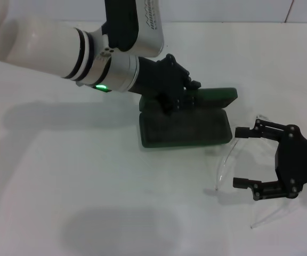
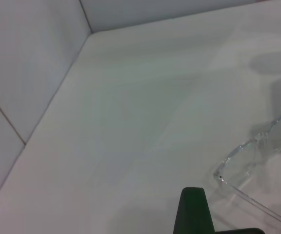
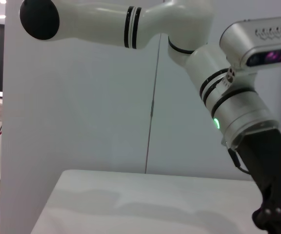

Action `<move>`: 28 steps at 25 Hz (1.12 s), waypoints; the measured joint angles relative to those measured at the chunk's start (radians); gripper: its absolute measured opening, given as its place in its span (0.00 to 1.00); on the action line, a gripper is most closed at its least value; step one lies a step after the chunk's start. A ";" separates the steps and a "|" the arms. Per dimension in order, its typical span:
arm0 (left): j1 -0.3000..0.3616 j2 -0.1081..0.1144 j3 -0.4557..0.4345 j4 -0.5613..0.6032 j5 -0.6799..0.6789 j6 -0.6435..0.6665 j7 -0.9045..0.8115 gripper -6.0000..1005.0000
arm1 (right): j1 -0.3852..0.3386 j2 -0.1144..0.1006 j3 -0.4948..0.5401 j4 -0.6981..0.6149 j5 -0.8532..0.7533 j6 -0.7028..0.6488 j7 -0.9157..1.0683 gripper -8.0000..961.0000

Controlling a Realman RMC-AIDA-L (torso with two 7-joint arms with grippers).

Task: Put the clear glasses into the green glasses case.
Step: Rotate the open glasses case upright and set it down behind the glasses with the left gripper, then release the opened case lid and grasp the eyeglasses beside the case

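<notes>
The green glasses case (image 1: 185, 130) lies open in the middle of the table, its lid (image 1: 215, 96) standing up at the back. My left gripper (image 1: 181, 98) reaches in from the upper left and is shut on the lid's middle; a green edge of the case (image 2: 194, 212) shows in the left wrist view. The clear glasses (image 1: 232, 154) lie on the table just right of the case, thin arms trailing toward the front, and they also show in the left wrist view as clear glasses (image 2: 257, 156). My right gripper (image 1: 240, 157) is open, its fingertips above the glasses' left part.
The white table (image 1: 89, 186) stretches wide to the left and front. A pale wall (image 2: 28, 73) borders its far side. In the right wrist view my left arm (image 3: 228, 107) fills the upper right above the table.
</notes>
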 joint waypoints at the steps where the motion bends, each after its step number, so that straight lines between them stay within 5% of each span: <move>1: 0.000 0.000 0.003 -0.004 0.000 0.000 0.000 0.23 | 0.000 0.000 0.000 0.000 0.000 -0.002 0.000 0.90; 9: 0.003 -0.003 0.007 -0.002 -0.012 -0.002 0.000 0.23 | 0.000 -0.005 0.000 0.007 0.000 -0.009 0.000 0.90; 16: 0.071 0.001 -0.015 0.068 -0.118 0.000 0.007 0.35 | -0.005 -0.009 0.001 0.006 -0.001 -0.008 0.005 0.90; 21: 0.224 0.003 -0.032 0.096 -0.418 0.029 0.157 0.46 | -0.003 -0.012 0.015 -0.039 0.001 -0.001 0.125 0.89; 28: 0.406 0.002 -0.034 -0.104 -0.904 0.162 0.564 0.49 | -0.017 -0.040 0.049 -0.444 -0.109 0.022 0.752 0.89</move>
